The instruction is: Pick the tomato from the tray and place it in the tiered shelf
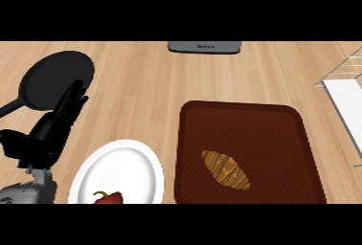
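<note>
While the shelf point(344, 98) is cut off, left hand point(60, 119) rests open.

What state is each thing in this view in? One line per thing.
Left hand: open, fingers straight, holding nothing.
Tray: holds only a croissant; no tomato visible.
Plate: holds a red pepper at its near edge.
Pan: holds nothing.
Shelf: visible part bare.

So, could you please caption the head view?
Left hand open beside a white plate; brown tray holds only a pastry.
</note>
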Robot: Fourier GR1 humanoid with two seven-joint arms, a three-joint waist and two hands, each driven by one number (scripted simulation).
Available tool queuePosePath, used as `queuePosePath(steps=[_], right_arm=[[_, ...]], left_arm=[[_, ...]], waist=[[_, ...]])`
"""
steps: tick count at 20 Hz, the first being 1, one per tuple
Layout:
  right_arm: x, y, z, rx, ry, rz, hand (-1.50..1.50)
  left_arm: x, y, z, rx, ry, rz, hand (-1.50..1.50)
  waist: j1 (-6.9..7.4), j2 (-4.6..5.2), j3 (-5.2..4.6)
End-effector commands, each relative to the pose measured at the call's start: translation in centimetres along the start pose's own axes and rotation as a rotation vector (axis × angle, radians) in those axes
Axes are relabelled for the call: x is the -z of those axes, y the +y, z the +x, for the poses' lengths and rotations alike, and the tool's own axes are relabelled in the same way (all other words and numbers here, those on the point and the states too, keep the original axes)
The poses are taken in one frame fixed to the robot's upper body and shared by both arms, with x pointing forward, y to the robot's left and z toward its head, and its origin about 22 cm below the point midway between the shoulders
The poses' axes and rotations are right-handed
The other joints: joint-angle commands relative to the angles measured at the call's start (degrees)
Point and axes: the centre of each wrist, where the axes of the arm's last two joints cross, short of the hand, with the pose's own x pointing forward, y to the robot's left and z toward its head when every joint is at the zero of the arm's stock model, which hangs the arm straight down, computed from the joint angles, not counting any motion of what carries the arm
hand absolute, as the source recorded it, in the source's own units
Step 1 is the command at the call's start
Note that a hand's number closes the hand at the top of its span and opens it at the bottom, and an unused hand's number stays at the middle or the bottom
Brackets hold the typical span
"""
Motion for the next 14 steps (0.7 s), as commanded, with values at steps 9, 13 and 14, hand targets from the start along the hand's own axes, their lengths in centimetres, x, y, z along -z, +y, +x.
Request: queuePosePath(steps=[9, 13, 14], right_arm=[[-0.1, -10.2, -1.9, 0.254, 0.353, -0.154, -1.5], [-0.2, -13.2, -3.3, 0.404, 0.377, -0.288, -1.5], [-1.2, -14.1, -3.2, 0.445, 0.402, -0.302, -1.5]], left_arm=[[0.6, -0.7, 0.5, -0.009, -0.013, -0.012, 0.0], [-0.5, -0.8, -1.0, -0.018, 0.004, -0.002, 0.0], [0.0, -1.8, -0.5, -0.005, -0.008, -0.02, 0.0]], waist=[[0.28, 0.16, 0.38], [0.48, 0.01, 0.36], [0.65, 0.23, 0.37]])
